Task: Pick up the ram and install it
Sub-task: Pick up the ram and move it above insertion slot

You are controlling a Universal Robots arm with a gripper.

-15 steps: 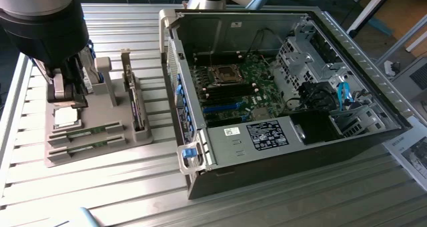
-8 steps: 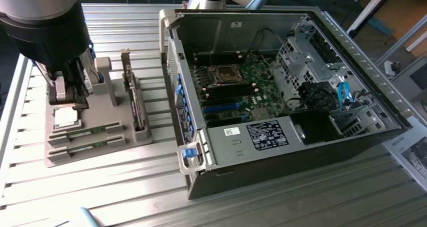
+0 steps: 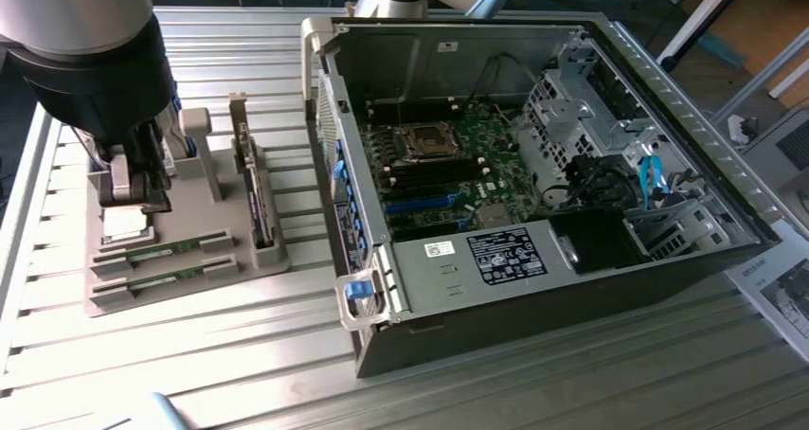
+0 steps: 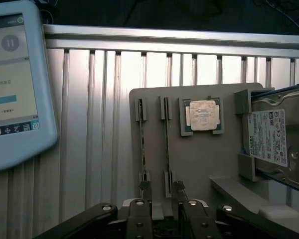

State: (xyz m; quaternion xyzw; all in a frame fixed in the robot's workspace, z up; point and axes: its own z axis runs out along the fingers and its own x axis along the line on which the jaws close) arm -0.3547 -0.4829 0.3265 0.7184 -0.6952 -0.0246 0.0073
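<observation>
The white label [image 4: 267, 137] on the hard drive [image 4: 289, 107] reads TOSHIBA.

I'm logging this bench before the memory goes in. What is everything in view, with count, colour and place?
table: one, silver, slatted.
holder: one, grey, on the table.
ram sticks: two, green, side by side in the holder's slots.
processor chip: one, silver, in a holder recess beside them.
expansion card: one, dark, upright on the holder.
hard drive: one, silver, white label, standing at the holder's edge.
computer case: one, dark, open, exterior view's right of the holder.
touchscreen pendant: one, pale blue-grey, beside the holder.
gripper: one, black, open, empty, over the holder.
</observation>
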